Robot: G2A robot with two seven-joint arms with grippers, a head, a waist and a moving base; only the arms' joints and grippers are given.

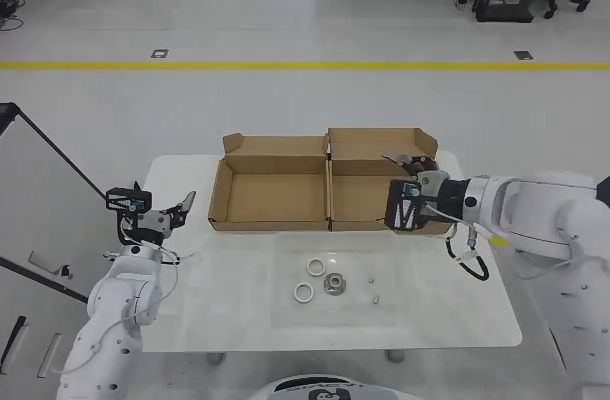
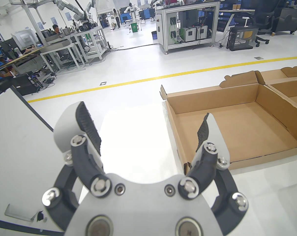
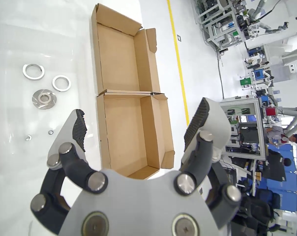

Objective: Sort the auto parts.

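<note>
Auto parts (image 1: 332,284) lay on the table (image 1: 235,310) before two cardboard boxes (image 1: 275,198). Left gripper (image 2: 144,111) and right gripper (image 3: 141,109) had fingers spread, empty.

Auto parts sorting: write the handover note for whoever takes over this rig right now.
Left end effector: open, empty, at the left edge of the table, apart from the boxes.
Right end effector: open, empty, above the right box.
Parts: two rings, a flanged disc and two small pieces lie on the table in front of the boxes.
Done: nothing sorted; the left box and the right box look empty.
Left: pick every part and sort it into the boxes.
</note>
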